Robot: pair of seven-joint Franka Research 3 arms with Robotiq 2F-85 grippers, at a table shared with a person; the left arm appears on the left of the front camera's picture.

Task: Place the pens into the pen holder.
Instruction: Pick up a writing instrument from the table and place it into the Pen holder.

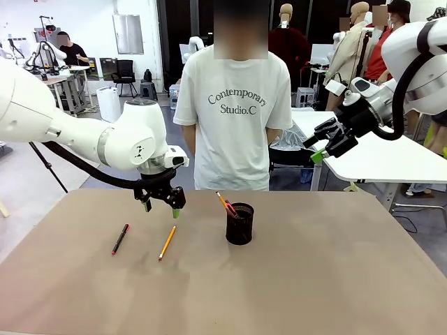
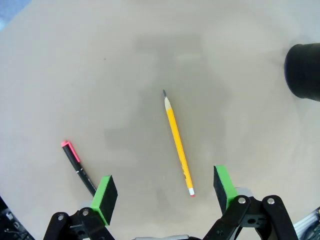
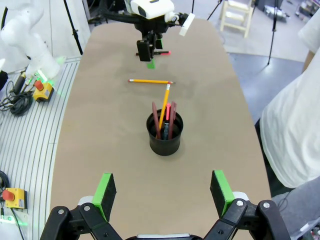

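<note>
Since the pencil [image 2: 177, 145] and red pen [image 2: 75, 162] lie on the bench [image 1: 335, 279] left of the pen holder [image 1: 239, 223], left jaws hover wide over the pencil, ready to grab, right jaws idle wide too.

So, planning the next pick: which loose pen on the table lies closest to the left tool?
The yellow pencil: it lies centred before the open left tool, while the red pen lies off to one side.

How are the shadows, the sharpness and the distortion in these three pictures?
Front view: even light, faint soft shadows on the table; the yellow pencil looks sharp. Left wrist view: diffuse grey shadows; the pen holder at the edge is soft. Right wrist view: wide-angle distortion bends the table's edges; the pen holder is crisp.
</note>
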